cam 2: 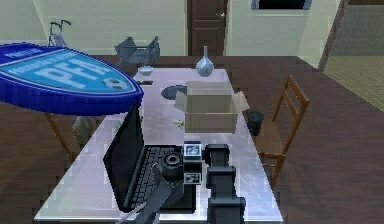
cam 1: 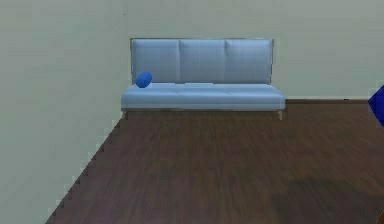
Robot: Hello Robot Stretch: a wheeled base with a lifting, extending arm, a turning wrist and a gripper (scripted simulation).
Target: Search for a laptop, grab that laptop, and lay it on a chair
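Nearest, by the tabletop's (cam 2: 85, 180) near edge: one arm (cam 2: 225, 195), gripper (cam 2: 160, 195) overlapping one open laptop (cam 2: 128, 155), contact unclear, fingertips hard to make out. Cannot tell jaws' state or any grasp. Farther back: one cardboard box (cam 2: 210, 105), one vase (cam 2: 204, 65). Beside the right edge: one chair (cam 2: 285, 115). Cut off at left: one blue oval sign (cam 2: 60, 75).

Floor (cam 1: 220, 170): dark wood planks w/ slight sheen. Sofa (cam 1: 200, 75): smooth pale-blue upholstery. Tabletop (cam 2: 155, 115): glossy, pale. Box (cam 2: 210, 108): matt cardboard. Chair (cam 2: 285, 120): wood. Laptop (cam 2: 125, 155): matt blk.
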